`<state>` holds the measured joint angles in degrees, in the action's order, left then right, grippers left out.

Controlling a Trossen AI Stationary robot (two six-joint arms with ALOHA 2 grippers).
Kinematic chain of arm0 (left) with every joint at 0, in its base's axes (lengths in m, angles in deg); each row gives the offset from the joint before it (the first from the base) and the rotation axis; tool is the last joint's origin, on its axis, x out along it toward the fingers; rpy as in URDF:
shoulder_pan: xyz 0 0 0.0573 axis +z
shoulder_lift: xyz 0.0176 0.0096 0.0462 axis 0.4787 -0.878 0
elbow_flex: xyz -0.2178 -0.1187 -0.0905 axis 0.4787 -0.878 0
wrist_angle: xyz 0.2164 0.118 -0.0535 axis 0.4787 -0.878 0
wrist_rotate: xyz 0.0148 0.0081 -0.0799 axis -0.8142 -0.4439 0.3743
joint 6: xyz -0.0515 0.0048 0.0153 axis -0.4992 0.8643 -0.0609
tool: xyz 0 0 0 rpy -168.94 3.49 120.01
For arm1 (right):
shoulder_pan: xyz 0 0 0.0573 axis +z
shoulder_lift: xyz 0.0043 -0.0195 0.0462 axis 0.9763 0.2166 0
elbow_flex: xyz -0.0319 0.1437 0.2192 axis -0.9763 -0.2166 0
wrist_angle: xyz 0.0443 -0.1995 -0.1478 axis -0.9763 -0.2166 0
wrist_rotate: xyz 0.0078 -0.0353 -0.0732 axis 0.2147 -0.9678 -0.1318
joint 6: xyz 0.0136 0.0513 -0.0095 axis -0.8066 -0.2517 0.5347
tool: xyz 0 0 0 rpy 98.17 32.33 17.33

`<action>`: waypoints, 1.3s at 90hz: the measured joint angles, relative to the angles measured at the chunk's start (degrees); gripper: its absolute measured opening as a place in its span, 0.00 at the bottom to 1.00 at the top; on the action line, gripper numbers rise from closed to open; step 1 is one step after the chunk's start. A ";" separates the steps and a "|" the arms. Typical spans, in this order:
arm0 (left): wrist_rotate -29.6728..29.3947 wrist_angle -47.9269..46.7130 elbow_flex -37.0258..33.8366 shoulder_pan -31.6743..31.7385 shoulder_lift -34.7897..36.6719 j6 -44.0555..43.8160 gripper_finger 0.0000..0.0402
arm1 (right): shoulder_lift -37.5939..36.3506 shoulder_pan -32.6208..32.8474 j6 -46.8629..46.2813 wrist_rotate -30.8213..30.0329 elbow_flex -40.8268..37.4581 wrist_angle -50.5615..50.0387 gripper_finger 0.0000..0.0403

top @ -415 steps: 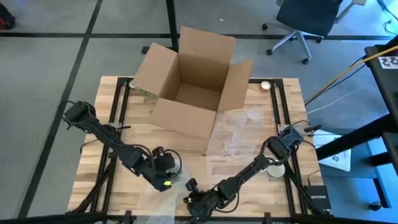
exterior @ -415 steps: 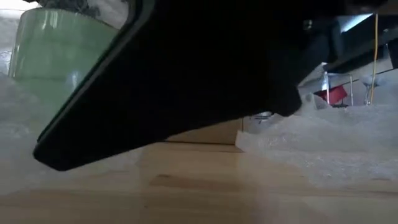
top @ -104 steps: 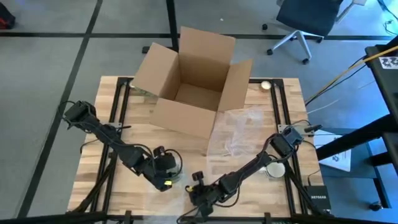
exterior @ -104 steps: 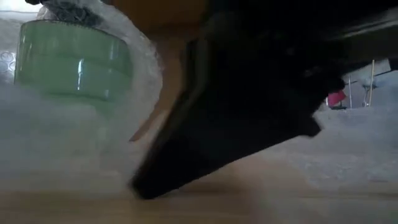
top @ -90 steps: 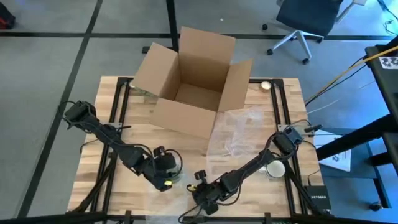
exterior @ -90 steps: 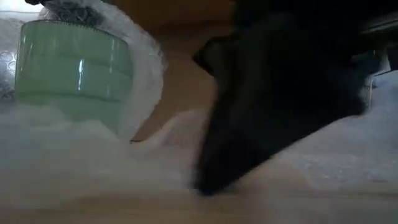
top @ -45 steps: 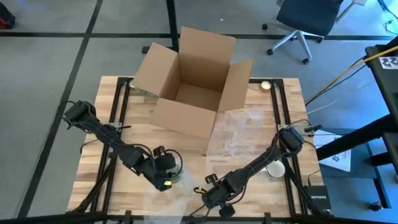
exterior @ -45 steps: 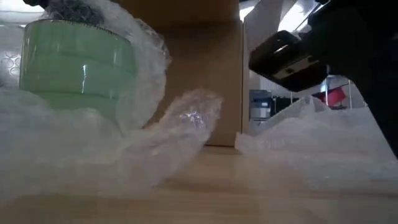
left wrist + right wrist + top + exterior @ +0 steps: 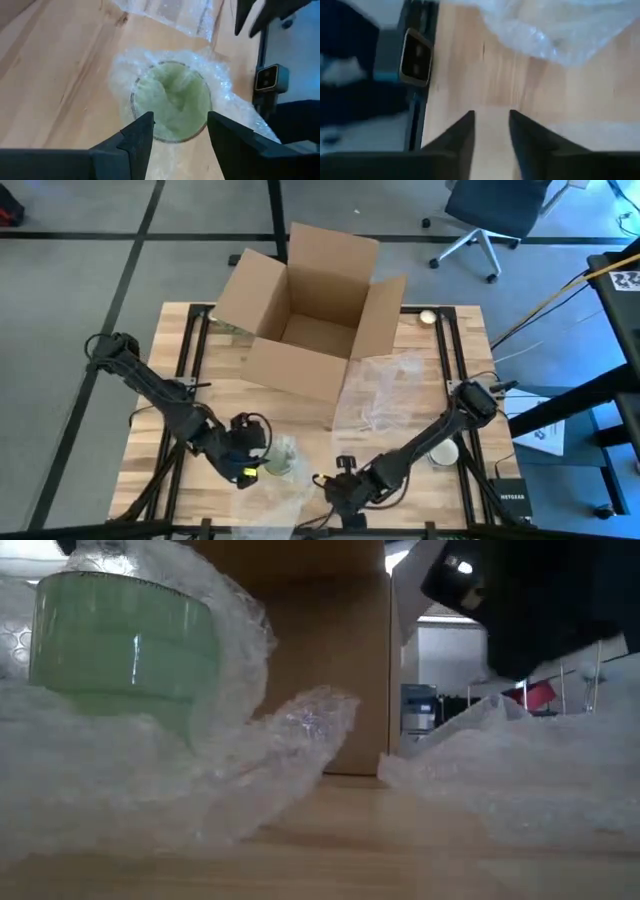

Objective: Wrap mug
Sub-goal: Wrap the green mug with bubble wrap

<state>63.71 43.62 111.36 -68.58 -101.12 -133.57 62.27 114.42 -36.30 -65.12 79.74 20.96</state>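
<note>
High view: the mug (image 9: 279, 458) sits lower centre on bubble wrap (image 9: 290, 485). Left gripper (image 9: 252, 458) hovers beside it, fingers wide and empty, while right gripper (image 9: 340, 488), slightly parted, holds nothing.

The word NETGEAR is printed in pale letters on a small black box (image 9: 511, 501) lying on the edge of the tabletop (image 9: 200, 395), on the right arm's side. No other text or numbers are legible.
</note>
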 joint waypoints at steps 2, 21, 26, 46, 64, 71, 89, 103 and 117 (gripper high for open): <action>0.00 0.05 -0.30 -0.39 -0.02 -0.51 0.42 | 0.00 0.02 -0.77 -0.64 -0.81 1.19 0.37; -0.79 2.81 -4.34 -2.85 -1.39 -4.14 0.42 | 0.07 -1.12 -4.33 -6.34 -6.90 11.69 0.54; -2.35 4.65 -5.20 -3.58 -1.97 -4.79 0.42 | 0.07 -1.65 -3.31 -7.70 -6.88 11.70 0.55; -7.62 9.13 -5.27 -2.75 -2.91 -2.76 0.42 | -0.15 -5.17 3.57 -7.03 -5.40 11.12 0.53; -2.71 14.32 -5.01 1.63 -5.67 3.46 0.42 | -0.15 -7.19 4.74 -6.18 -5.42 10.64 0.52; -1.53 14.22 -5.08 3.31 -7.96 4.51 0.42 | -0.15 -7.45 5.83 -6.16 -5.42 10.44 0.52; 2.97 16.52 -4.86 6.87 -12.96 7.28 0.42 | -0.15 -7.95 8.78 -7.15 -5.42 10.34 0.52; 5.12 17.55 -4.67 8.27 -15.84 8.67 0.42 | 0.65 -8.63 9.57 -9.59 -5.37 11.80 0.52; 5.18 20.08 -4.65 8.57 -17.38 9.81 0.42 | 4.76 -10.19 11.42 -7.77 -5.36 19.90 0.52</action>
<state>68.89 63.70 106.71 -60.00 -118.50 -123.76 67.04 104.24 -24.87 -72.88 74.38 40.86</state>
